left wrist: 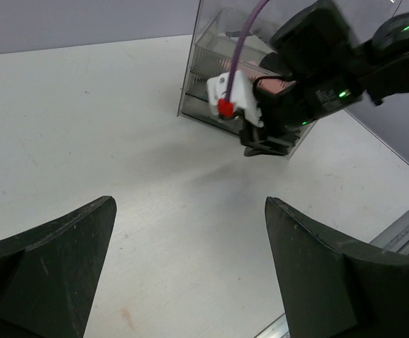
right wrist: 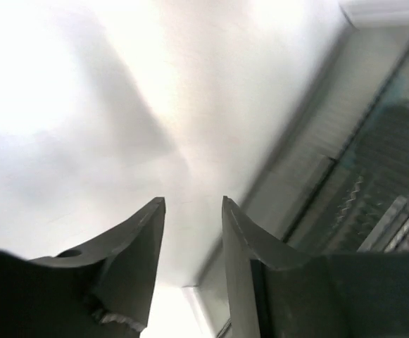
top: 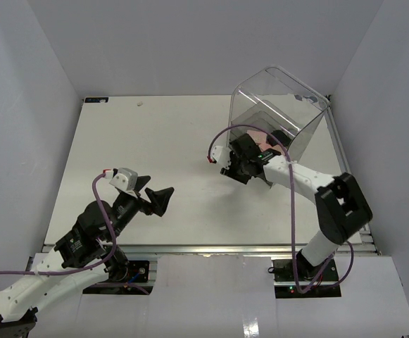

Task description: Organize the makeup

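The bench (top: 155, 141) is a smooth, matt white board with a few faint scuffs, edged along its near side by a rail (top: 190, 251) of silvery metal. The box (top: 281, 98) at the far right is clear, glossy plastic, ribbed on its lower front. The left pincer (left wrist: 190, 204) and right pincer (right wrist: 193, 204) are matt black plastic.

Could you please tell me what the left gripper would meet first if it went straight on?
Only bare table lies ahead of the left gripper; further along, the right gripper, in front of the clear box, looks first in line, though depth is unclear.
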